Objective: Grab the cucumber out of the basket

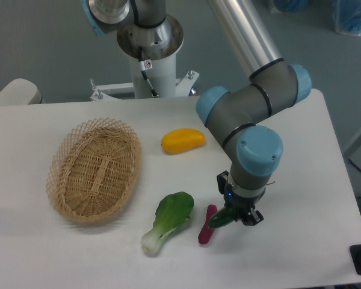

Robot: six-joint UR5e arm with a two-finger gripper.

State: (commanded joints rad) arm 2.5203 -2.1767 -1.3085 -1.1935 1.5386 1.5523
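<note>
The gripper point(239, 214) was closed on the cucumber point(222, 218), whose dark green end jutted out to the lower left from under the wrist, right beside the small purple eggplant point(207, 224). The wrist hid much of the cucumber, but it hung well clear of the table point(301, 156). The wicker basket point(95, 170) lay well apart on the far side of the table and held nothing that showed. A bok choy point(168, 220) rested between basket and eggplant, and a yellow mango-like fruit point(183, 140) lay farther up the table.

Judged from this, the task was essentially done: the cucumber was out of the basket and in the jaws. What remained, at most, was to keep the grip secure, taking care that its trailing end did not nudge the eggplant.
</note>
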